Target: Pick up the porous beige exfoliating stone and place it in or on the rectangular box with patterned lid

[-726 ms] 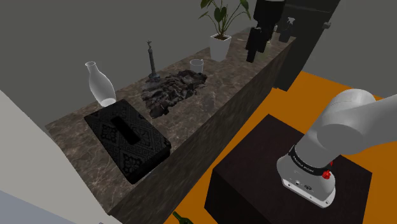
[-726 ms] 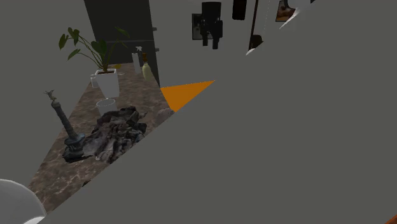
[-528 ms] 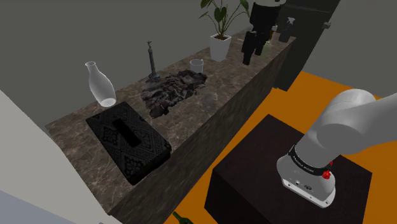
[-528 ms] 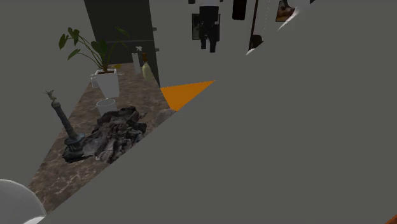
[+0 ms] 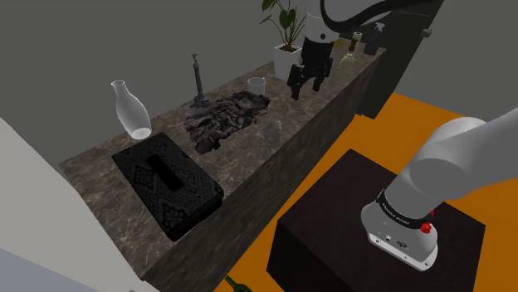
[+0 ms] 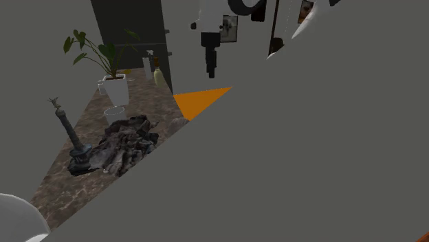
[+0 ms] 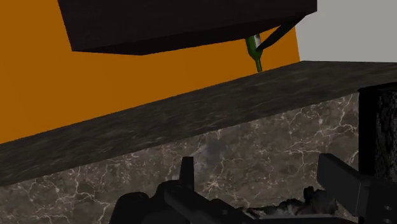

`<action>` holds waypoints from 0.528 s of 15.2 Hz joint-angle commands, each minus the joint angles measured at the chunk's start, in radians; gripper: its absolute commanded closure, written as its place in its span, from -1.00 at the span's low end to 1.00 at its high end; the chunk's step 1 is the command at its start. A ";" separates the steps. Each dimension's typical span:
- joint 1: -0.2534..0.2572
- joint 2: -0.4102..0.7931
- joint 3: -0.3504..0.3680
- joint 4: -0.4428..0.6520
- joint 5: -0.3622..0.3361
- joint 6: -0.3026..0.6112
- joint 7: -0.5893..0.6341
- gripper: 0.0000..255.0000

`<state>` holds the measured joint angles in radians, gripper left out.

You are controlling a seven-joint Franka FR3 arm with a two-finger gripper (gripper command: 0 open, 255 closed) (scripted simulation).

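Observation:
The rectangular box [image 5: 166, 182] is black with a patterned lid and a slot, lying at the near end of the marble counter [image 5: 274, 158]; its edge also shows beside the fingers [image 7: 379, 127]. A small pale grey lump, which I take for the stone [image 5: 273, 129], lies near the counter's front edge, beside a dark crumpled pile [image 5: 224, 120]; it peeks out behind a grey wall [image 6: 180, 124]. My gripper [image 5: 305, 80] hangs open and empty above the counter, by the plant pot and well beyond the stone. It also appears high up [image 6: 211, 66], and its fingers stand apart [image 7: 259, 170].
On the counter stand a glass carafe [image 5: 131, 110], a slim dark candlestick [image 5: 198, 81], a small cup [image 5: 256, 85], a plant in a white pot [image 5: 288, 60] and spray bottles [image 5: 375, 37]. A green bottle [image 7: 254, 51] lies on the orange floor by the black stand [image 5: 365, 216].
The gripper has dropped and swung toward the shoulder view's left, from the counter's far end to beside the plant pot. Nothing on the counter has moved.

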<state>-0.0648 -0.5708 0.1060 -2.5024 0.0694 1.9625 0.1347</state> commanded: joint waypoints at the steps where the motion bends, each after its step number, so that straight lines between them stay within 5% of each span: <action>1: -0.021 0.059 0.004 -0.018 0.006 0.089 0.046 -1.00; 8: -0.082 0.295 0.022 -0.017 0.017 0.358 0.213 -1.00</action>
<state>-0.1363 -0.3115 0.1283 -2.5259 0.0861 2.2848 0.3238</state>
